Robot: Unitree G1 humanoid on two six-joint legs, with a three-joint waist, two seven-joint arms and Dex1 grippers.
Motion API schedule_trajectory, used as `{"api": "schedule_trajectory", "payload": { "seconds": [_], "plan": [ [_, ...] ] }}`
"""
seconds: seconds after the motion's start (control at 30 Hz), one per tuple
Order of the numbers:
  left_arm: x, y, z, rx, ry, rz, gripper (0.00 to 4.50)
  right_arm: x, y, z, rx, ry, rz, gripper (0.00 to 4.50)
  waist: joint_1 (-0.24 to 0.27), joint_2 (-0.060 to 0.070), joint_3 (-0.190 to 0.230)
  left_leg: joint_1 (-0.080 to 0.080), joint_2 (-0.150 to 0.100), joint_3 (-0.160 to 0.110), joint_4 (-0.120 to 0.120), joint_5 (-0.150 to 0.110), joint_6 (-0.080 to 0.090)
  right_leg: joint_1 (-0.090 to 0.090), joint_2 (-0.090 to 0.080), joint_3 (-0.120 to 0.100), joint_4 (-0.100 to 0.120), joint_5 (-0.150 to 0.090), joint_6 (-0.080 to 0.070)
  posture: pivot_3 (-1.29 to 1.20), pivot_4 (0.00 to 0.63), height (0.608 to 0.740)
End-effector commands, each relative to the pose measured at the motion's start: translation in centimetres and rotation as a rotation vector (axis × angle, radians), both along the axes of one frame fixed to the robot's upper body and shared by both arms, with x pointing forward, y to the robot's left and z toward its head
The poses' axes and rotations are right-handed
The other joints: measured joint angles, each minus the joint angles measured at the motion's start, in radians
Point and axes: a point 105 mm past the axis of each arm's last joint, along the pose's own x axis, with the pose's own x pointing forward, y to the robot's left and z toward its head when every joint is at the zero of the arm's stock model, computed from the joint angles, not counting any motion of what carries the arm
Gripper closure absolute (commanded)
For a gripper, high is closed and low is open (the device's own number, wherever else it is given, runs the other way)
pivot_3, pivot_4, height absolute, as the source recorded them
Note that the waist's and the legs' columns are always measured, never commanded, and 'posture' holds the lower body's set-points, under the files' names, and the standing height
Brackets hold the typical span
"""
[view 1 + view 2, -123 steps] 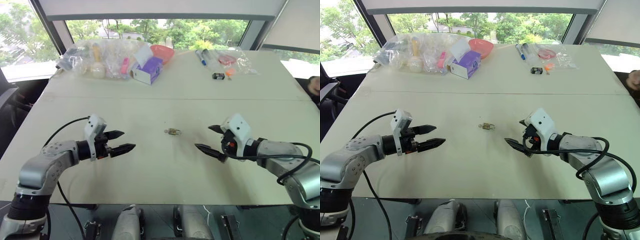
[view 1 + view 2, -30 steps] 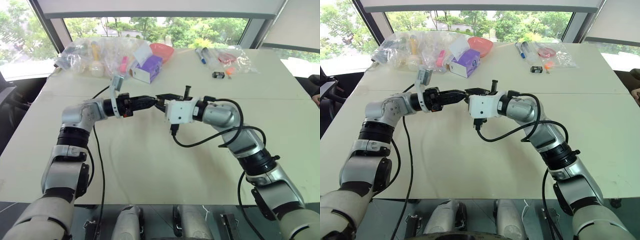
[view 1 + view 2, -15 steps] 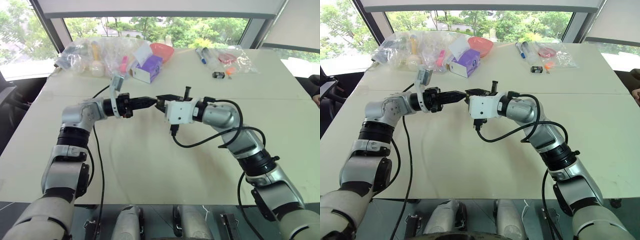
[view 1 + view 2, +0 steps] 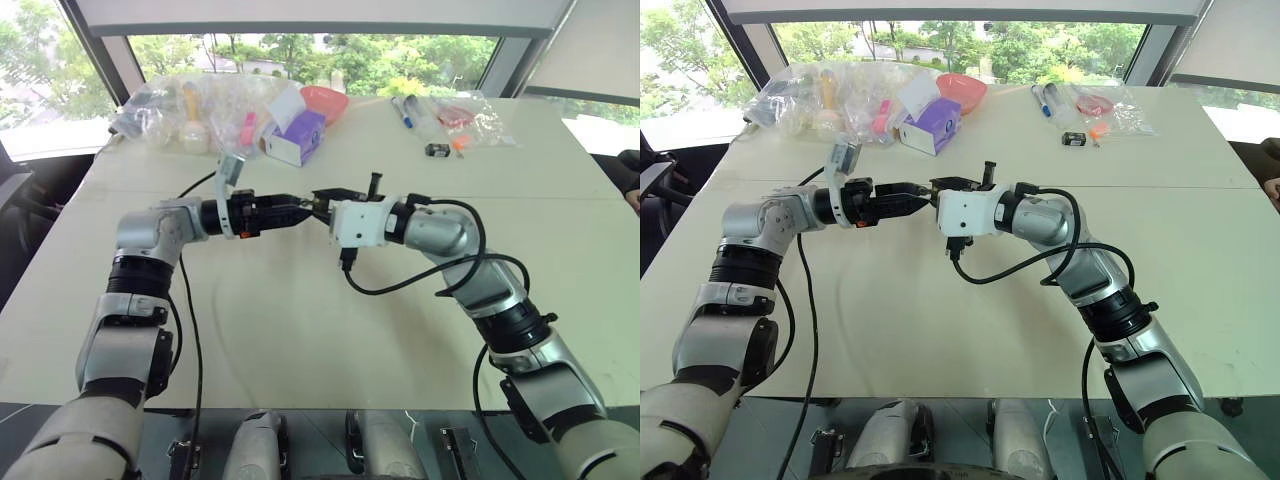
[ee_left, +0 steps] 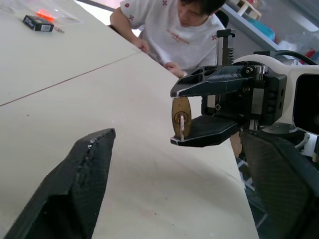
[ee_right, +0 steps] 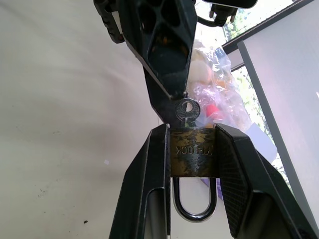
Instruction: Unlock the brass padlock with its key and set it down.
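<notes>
Two grippers meet tip to tip above the middle of the table (image 4: 300, 330), padlock pinched in the right one.

Head views: the left gripper (image 4: 298, 208) and right gripper (image 4: 322, 200) face each other in mid-air, well short of the clutter along the far edge. Left wrist view: the left one's fingers (image 5: 70, 184) are spread wide with nothing between them, and the brass padlock (image 5: 181, 117) sits edge-on in the right gripper, key poking out, a person leaning at the table behind. Right wrist view: both right fingers (image 6: 147, 179) clamp the lock body's sides, shackle (image 6: 194, 201) toward the wrist, key (image 6: 187, 110) sticking out just by the left gripper's tip.
</notes>
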Motion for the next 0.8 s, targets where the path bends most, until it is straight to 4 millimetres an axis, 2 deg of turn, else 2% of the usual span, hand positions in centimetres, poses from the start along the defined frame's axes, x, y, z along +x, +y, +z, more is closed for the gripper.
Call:
{"api": "schedule_trajectory", "payload": {
  "seconds": [0.03,0.07,0.1,0.13,0.33,0.53,0.8],
  "plan": [
    [-0.1,0.3,1.6,-0.036,-0.055,0.004,0.64,-0.4,0.0,2.0,0.040,-0.067,0.010,3.81,-0.001,0.000,0.000,0.000,0.000,0.000,0.000,0.000,0.000,0.000,0.000,0.000,0.000,0.000,0.000,0.00,0.150,0.734],
    [-0.1,0.3,1.6,-0.037,-0.055,0.004,1.09,-0.4,0.1,2.0,0.040,-0.066,0.010,3.81,-0.001,0.000,0.000,0.000,0.000,0.000,0.000,0.000,0.000,0.000,0.000,0.000,0.000,0.000,0.000,0.00,0.150,0.734],
    [-0.1,0.3,1.6,-0.038,-0.055,0.004,1.17,-0.4,0.1,2.0,0.040,-0.066,0.010,3.81,-0.001,0.000,0.000,0.000,0.000,0.000,0.000,0.000,0.000,0.000,0.000,0.000,0.000,0.000,0.000,0.00,0.150,0.734],
    [-0.2,0.3,1.6,-0.037,-0.054,0.000,1.48,-0.4,0.1,1.9,0.041,-0.066,0.011,3.81,-0.001,0.000,0.000,0.000,0.000,0.000,0.000,0.000,0.000,0.000,0.000,0.000,0.000,0.000,0.000,0.00,0.150,0.734],
    [-0.2,0.1,1.5,-0.028,-0.058,-0.004,4.47,-0.5,0.1,1.9,0.039,-0.062,0.014,3.81,0.000,0.000,0.000,0.000,0.000,0.000,0.000,0.000,0.000,0.000,0.000,0.000,0.000,0.000,0.000,0.00,0.150,0.734],
    [0.1,-0.3,2.0,0.000,-0.109,0.014,4.47,-0.6,0.2,1.6,0.032,-0.051,0.019,3.81,0.000,0.000,0.000,0.000,0.000,0.000,0.000,0.000,0.000,0.000,0.000,0.000,0.000,0.000,0.000,0.00,0.150,0.734],
    [0.2,-1.7,1.7,0.221,-0.389,0.020,4.47,-0.7,0.2,1.2,0.023,-0.032,0.020,3.81,0.001,0.000,0.000,0.000,0.000,0.000,0.000,0.000,0.000,0.000,0.000,0.000,0.000,0.000,0.000,0.00,0.150,0.734]
  ]
}}
